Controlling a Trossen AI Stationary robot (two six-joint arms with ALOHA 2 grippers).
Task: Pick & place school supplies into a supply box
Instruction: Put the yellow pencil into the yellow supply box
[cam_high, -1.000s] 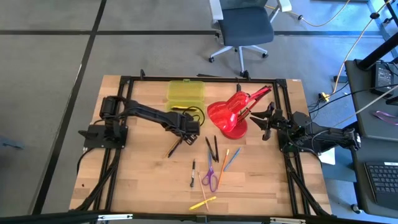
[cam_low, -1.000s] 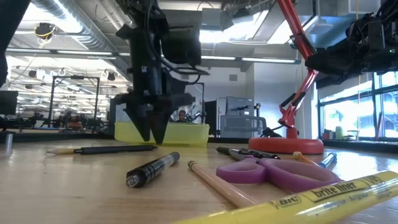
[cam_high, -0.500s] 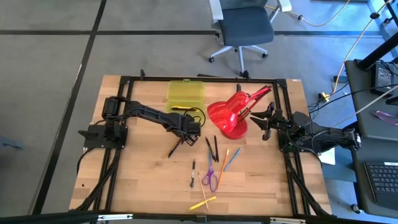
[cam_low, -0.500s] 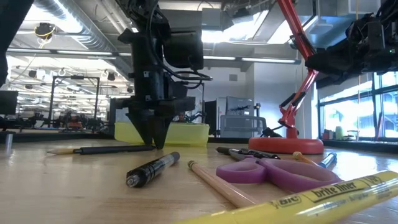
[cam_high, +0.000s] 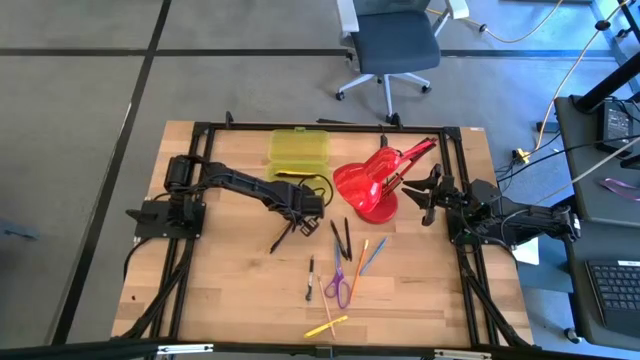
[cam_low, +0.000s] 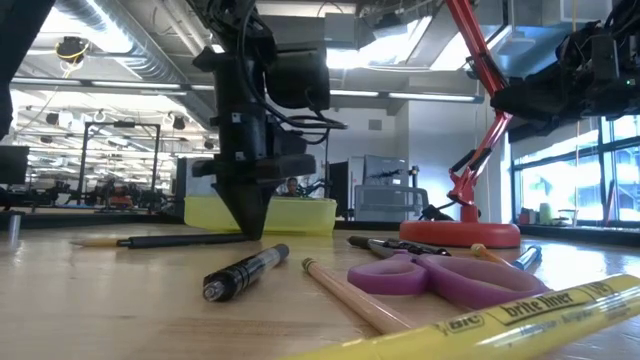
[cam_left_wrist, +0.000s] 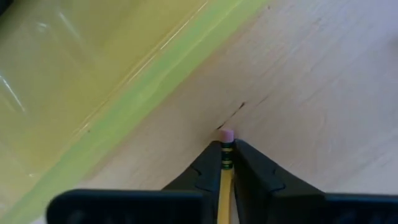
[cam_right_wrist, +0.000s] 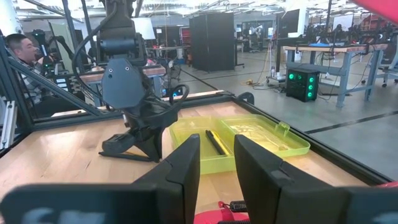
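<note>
My left gripper (cam_high: 300, 222) points down at the table just in front of the supply box (cam_high: 298, 150), a translucent yellow-green box lying open. It is shut on a pencil (cam_low: 150, 240) that lies on the wood, its point toward the table's left. A black pen (cam_right_wrist: 216, 142) lies inside the box. My right gripper (cam_high: 425, 195) hangs level beside the red lamp at the table's right, open, with nothing between its fingers (cam_right_wrist: 186, 155). More school supplies lie loose toward the near edge. My left gripper pinches the pencil between its two fingers at the dark ferrule (cam_left_wrist: 226, 155), just behind the pink eraser (cam_left_wrist: 227, 135). The fingers (cam_low: 248, 225) come from above, pointing steeply down, one on each side of the shaft. The pencil lies flat on the table.
A red desk lamp (cam_high: 370, 185) stands right of the box. Two black pens (cam_high: 342, 238), an orange pencil (cam_high: 360, 258), a blue pen (cam_high: 373, 256), purple scissors (cam_high: 339, 285), a black marker (cam_high: 310, 278) and a yellow highlighter (cam_high: 327, 327) lie between centre and near edge.
My left gripper has stayed over the pencil's eraser end and has shut: its fingertips stood apart a second ago and now meet on the pencil. The pencil still lies on the table.
</note>
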